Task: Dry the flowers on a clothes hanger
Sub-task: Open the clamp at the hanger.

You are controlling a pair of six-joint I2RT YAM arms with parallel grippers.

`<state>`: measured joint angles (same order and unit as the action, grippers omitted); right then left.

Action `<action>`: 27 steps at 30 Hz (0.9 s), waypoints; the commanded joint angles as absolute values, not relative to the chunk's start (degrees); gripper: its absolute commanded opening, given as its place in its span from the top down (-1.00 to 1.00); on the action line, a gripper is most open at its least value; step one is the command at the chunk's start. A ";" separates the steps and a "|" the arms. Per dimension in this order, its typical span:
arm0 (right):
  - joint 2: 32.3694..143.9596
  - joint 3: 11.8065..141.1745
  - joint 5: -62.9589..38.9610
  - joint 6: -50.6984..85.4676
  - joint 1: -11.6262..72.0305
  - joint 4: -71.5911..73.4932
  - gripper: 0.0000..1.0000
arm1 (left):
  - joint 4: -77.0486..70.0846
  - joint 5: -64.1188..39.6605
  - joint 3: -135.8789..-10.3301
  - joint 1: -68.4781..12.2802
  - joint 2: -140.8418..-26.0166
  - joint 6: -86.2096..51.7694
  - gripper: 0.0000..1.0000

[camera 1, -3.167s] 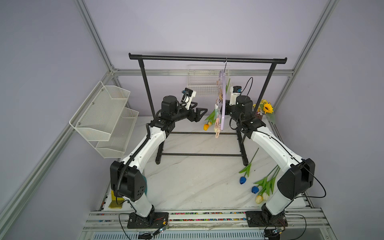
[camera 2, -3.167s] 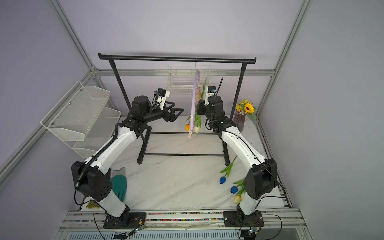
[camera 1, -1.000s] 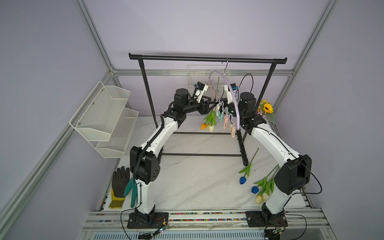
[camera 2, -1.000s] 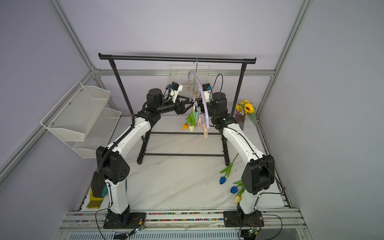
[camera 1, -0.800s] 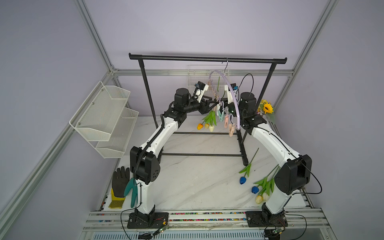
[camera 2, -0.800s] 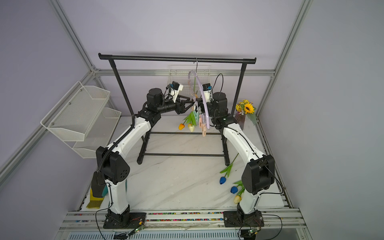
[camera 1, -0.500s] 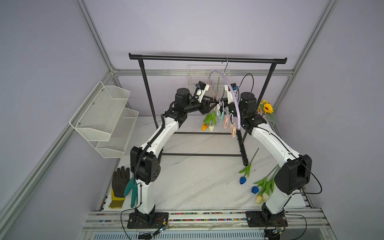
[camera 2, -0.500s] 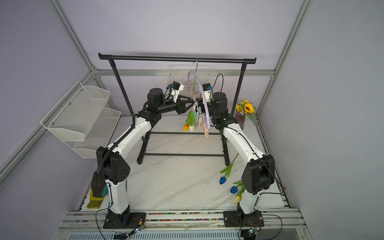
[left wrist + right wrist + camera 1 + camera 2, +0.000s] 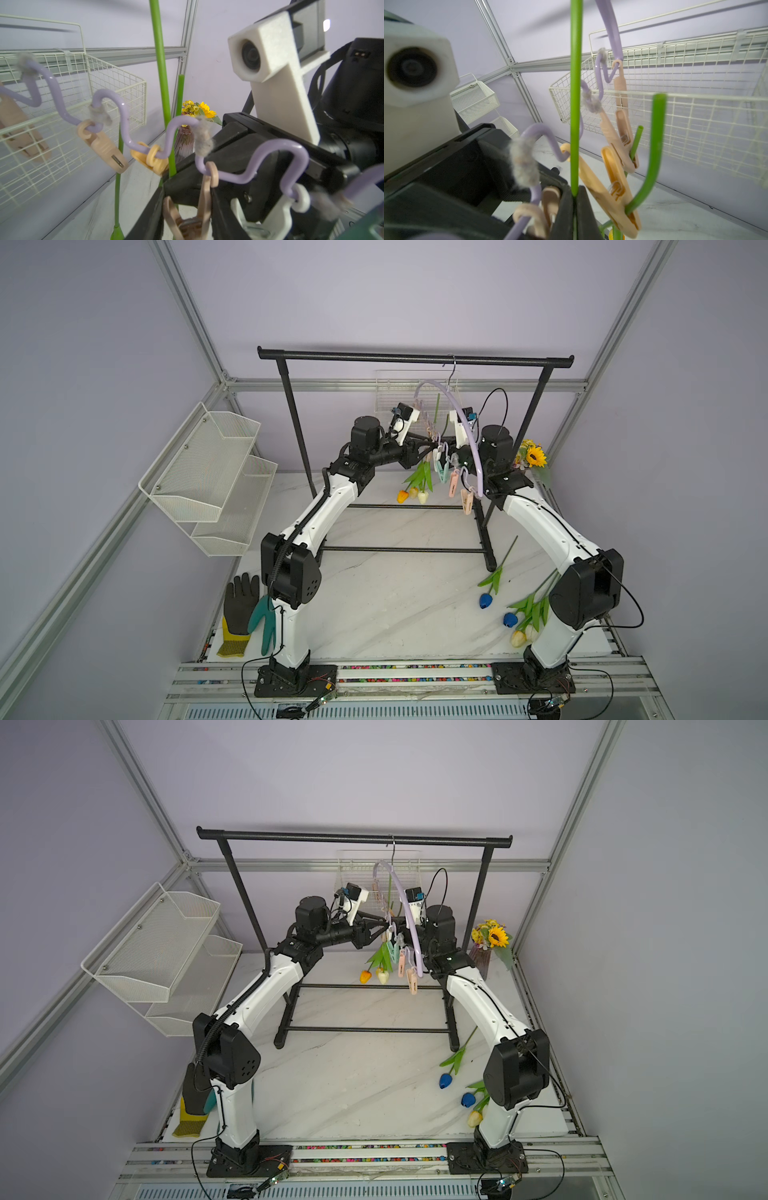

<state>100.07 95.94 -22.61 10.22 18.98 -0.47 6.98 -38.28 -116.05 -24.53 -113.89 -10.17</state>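
Two green-stemmed artificial tulips (image 9: 657, 128) pegged, four unhung.
Your right gripper (image 9: 574, 212) clamps a third stem (image 9: 575, 83) at the curved lilac plastic hanger (image 9: 612, 35); your left gripper (image 9: 185, 220) is closing on a beige clothespin (image 9: 204, 187).

Marbled white worktop (image 9: 386, 614) bearing black garment rack (image 9: 491, 563), loose tulips (image 9: 492, 583) front right, gloves (image 9: 239, 605) at front-left edge, sunflower vase (image 9: 482, 959) back right.

The left wrist view's edge cuts off most of the left gripper (image 9: 187, 216), so whether its fingers (image 9: 149, 216) press the peach clothespin (image 9: 204, 199) cannot be told. The tulip stem (image 9: 575, 83) clamped in the right gripper (image 9: 574, 199) runs out of the right wrist view. In both top views the right arm (image 9: 540, 526) hides part of the tulips (image 9: 530, 610) at the bench's (image 9: 395, 614) front right corner.
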 commanded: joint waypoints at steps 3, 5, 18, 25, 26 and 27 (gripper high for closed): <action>97.71 94.48 -22.26 10.89 18.63 1.33 1.00 | 5.75 -38.65 -117.95 -24.87 -113.65 -10.94 0.40; 97.06 94.00 -21.91 10.95 18.62 1.32 1.00 | 5.45 -38.74 -117.91 -24.87 -113.64 -11.15 0.45; 91.54 85.80 -14.42 17.95 17.22 1.36 1.00 | 4.15 -38.67 -118.71 -24.87 -113.90 -11.87 0.55; 88.47 79.29 -15.53 22.03 17.18 3.77 1.00 | 4.13 -38.54 -119.26 -24.79 -114.08 -11.87 0.68; 88.17 78.53 -15.76 22.75 17.20 3.87 1.00 | 4.21 -38.50 -119.22 -24.78 -114.11 -11.87 0.71; 87.94 77.89 -16.02 23.31 17.13 3.88 1.00 | 4.19 -38.33 -119.27 -24.83 -114.16 -11.87 0.73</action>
